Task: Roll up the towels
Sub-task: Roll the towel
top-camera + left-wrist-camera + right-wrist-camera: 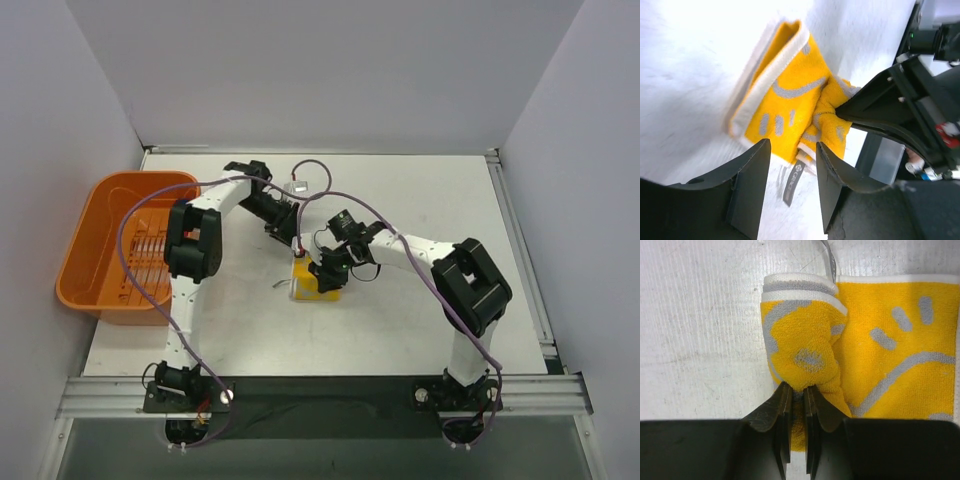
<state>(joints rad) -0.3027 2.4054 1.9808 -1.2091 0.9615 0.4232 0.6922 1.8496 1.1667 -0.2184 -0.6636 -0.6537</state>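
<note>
Markings check: nothing legible.
A grey sewn tag [792, 181] hangs from the hem of the yellow towel [785, 100]. It bears a round white logo and white lettering, too blurred to read.

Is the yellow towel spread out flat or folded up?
Folded: the yellow towel shows layered edges, and the right fingers pinch the middle of the folded-over roll.

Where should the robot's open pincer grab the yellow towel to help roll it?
Probably the lifted, curled edge of the yellow towel, beside where the right pincer pinches it. That bump stands up, so a pincer can close around it; the rest lies flat. The left pincer could come down from above, on its own side.
</note>
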